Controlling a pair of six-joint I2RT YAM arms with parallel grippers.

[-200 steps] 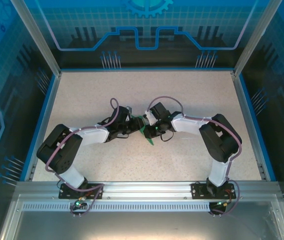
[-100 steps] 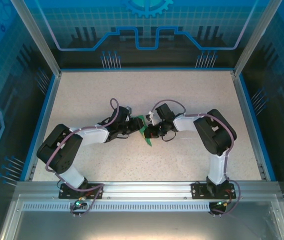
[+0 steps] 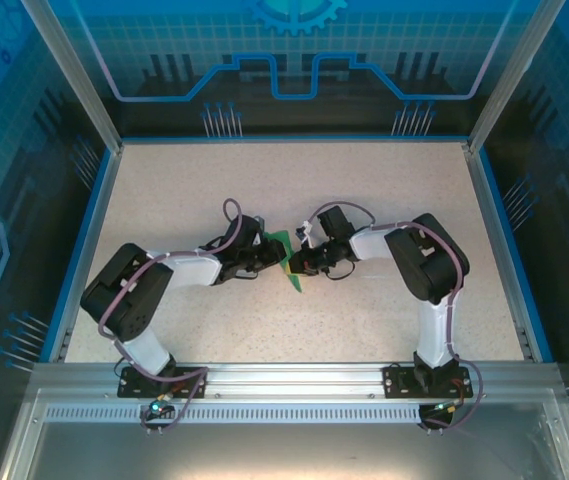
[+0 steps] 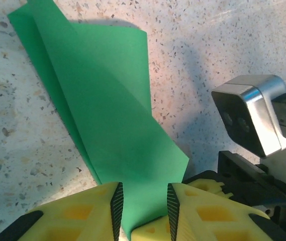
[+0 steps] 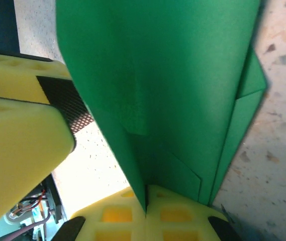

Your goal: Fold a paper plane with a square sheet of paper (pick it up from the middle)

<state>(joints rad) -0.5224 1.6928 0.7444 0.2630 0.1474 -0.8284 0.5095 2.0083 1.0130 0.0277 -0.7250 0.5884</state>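
Centrally, paper plane (image 4: 107, 125) pinched in right tool (image 5: 145, 201), straddled by left tool (image 4: 143, 208).

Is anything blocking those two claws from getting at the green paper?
Nothing visible does. The right gripper is already shut on the folded green paper, and the left gripper has a finger on either side of it.

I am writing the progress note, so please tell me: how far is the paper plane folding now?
Done: the green paper already has several creases and layered flaps. In hand: the right end effector is shut on it; the left end effector straddles it, grip unclear. Left: it is not yet a neat dart; more folds seem needed.
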